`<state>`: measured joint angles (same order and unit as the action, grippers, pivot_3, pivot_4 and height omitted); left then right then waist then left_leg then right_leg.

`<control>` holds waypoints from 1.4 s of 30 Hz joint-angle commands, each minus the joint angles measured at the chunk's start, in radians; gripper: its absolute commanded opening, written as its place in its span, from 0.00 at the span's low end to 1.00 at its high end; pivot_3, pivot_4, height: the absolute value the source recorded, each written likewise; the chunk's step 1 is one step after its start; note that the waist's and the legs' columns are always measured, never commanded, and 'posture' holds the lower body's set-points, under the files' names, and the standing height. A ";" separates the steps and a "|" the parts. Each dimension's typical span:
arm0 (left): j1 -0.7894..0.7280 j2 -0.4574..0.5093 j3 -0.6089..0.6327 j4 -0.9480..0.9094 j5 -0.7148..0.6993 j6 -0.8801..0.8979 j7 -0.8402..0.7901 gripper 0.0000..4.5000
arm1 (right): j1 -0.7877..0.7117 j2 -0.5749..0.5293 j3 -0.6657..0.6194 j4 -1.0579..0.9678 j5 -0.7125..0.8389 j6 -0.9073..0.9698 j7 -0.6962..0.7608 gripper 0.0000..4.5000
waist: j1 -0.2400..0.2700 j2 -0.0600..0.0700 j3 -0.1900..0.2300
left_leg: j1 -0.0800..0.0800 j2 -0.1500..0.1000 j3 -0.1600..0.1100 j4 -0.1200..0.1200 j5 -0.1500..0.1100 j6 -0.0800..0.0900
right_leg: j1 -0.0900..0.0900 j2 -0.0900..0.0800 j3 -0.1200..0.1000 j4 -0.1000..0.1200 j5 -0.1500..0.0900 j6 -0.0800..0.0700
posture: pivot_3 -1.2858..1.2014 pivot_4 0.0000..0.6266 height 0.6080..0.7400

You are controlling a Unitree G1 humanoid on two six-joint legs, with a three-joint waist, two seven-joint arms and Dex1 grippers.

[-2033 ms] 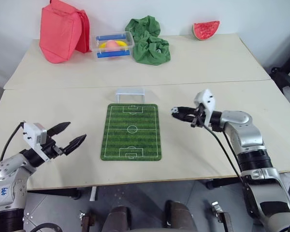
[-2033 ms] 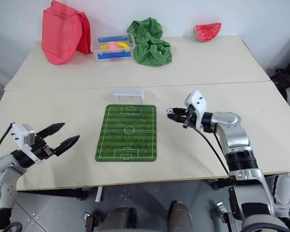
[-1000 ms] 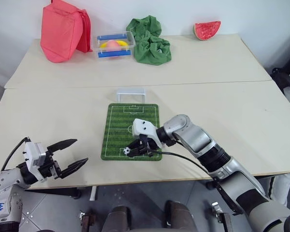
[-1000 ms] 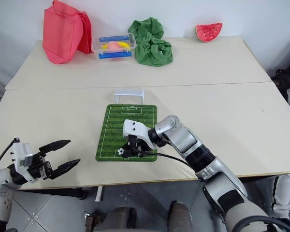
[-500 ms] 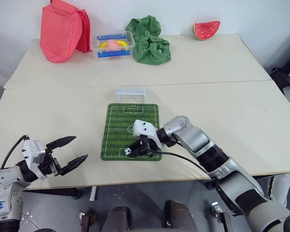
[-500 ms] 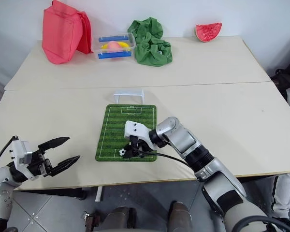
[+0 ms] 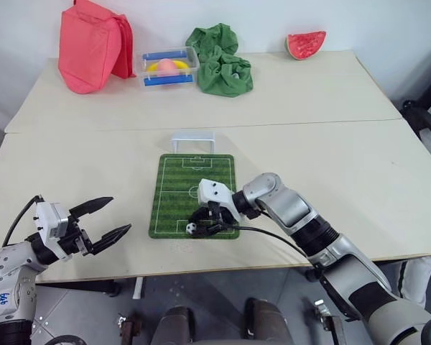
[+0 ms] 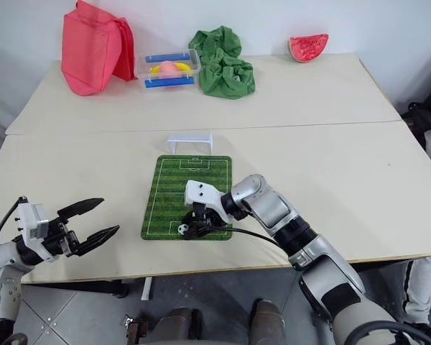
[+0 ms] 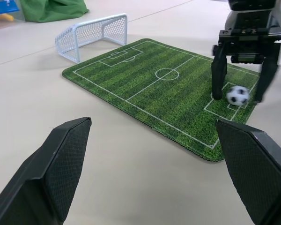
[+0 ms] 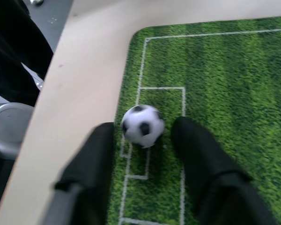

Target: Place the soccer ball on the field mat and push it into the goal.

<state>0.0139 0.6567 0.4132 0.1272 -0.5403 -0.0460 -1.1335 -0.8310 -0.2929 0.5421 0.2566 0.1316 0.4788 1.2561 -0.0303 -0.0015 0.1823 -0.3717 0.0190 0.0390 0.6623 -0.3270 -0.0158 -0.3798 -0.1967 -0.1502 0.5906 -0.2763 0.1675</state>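
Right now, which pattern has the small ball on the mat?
The soccer ball is white with black patches, clearest in the right wrist view.

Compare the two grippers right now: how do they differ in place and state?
The right gripper stands over the near end of the mat, fingers either side of the ball. The left gripper hangs off the mat by the table's near edge, holding nothing. Both are open.
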 commanded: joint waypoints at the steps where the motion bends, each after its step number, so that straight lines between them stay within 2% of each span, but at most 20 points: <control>1: -0.006 0.001 0.006 -0.012 -0.005 -0.011 0.006 1.00 | 0.014 -0.003 -0.014 -0.014 -0.003 -0.001 -0.001 0.66 | 0.000 0.000 0.000 | 0.000 0.000 0.000 0.000 0.000 0.000 | 0.000 0.000 0.000 0.000 0.000 0.000 | 0.52 0.24 1.00; 14: -0.038 0.001 0.002 0.004 -0.003 -0.012 0.013 1.00 | -0.014 0.001 -0.042 -0.035 0.015 0.015 -0.005 0.66 | 0.000 0.000 0.000 | 0.000 0.000 0.000 0.000 0.000 0.000 | 0.000 0.000 0.000 0.000 0.000 0.000 | 0.52 0.24 1.00; 19: -0.048 0.000 -0.001 0.011 0.000 -0.013 0.014 1.00 | -0.026 -0.012 -0.063 -0.110 0.039 0.051 0.003 0.66 | 0.000 0.000 0.000 | 0.000 0.000 0.000 0.000 0.000 0.000 | 0.000 0.000 0.000 0.000 0.000 0.000 | 0.52 0.24 1.00; 26: -0.054 0.001 -0.003 0.021 -0.001 -0.015 0.011 1.00 | -0.058 -0.027 -0.158 -0.249 0.084 0.150 -0.055 0.66 | 0.001 0.000 0.000 | 0.000 0.000 0.000 0.000 0.000 0.000 | -0.001 0.000 0.000 0.000 0.000 0.000 | 0.52 0.24 1.00; 29: -0.050 -0.001 -0.006 0.018 -0.006 -0.013 0.004 1.00 | -0.003 -0.079 -0.166 -0.389 0.121 0.215 -0.051 0.53 | 0.004 0.000 0.000 | -0.001 0.000 0.000 0.000 -0.001 0.000 | -0.002 0.000 0.000 0.000 0.000 0.000 | 0.52 0.24 1.00; 32: -0.046 -0.002 -0.010 0.013 -0.011 -0.012 -0.005 1.00 | 0.061 -0.123 -0.153 -0.495 0.154 0.268 -0.052 0.32 | 0.005 0.000 0.000 | -0.002 0.000 0.000 -0.001 -0.002 0.001 | -0.002 0.000 -0.001 -0.001 0.000 0.000 | 0.52 0.24 1.00; 36: -0.052 0.000 -0.018 0.023 -0.005 -0.020 -0.016 1.00 | 0.134 -0.158 -0.104 -0.530 0.139 0.258 -0.062 0.01 | 0.002 -0.001 0.000 | -0.002 0.000 0.001 0.000 -0.003 0.001 | -0.002 0.000 -0.001 -0.001 0.000 0.000 | 0.52 0.24 1.00; 42: -0.058 0.002 -0.024 0.021 -0.005 -0.017 -0.020 1.00 | 0.192 -0.145 -0.020 -0.465 0.098 0.171 -0.077 0.00 | 0.000 -0.001 0.000 | -0.001 0.001 0.003 0.000 -0.003 0.001 | -0.003 0.000 -0.001 -0.001 0.000 0.000 | 0.52 0.24 1.00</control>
<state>-0.0432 0.6548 0.3811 0.1636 -0.5388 -0.0475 -1.1489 -0.6464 -0.4527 0.5072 -0.2148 0.2380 0.6918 1.1844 -0.0300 -0.0021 0.1821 -0.3729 0.0198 0.0425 0.6619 -0.3296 -0.0148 -0.3826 -0.1966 -0.1510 0.5895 -0.2763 0.1675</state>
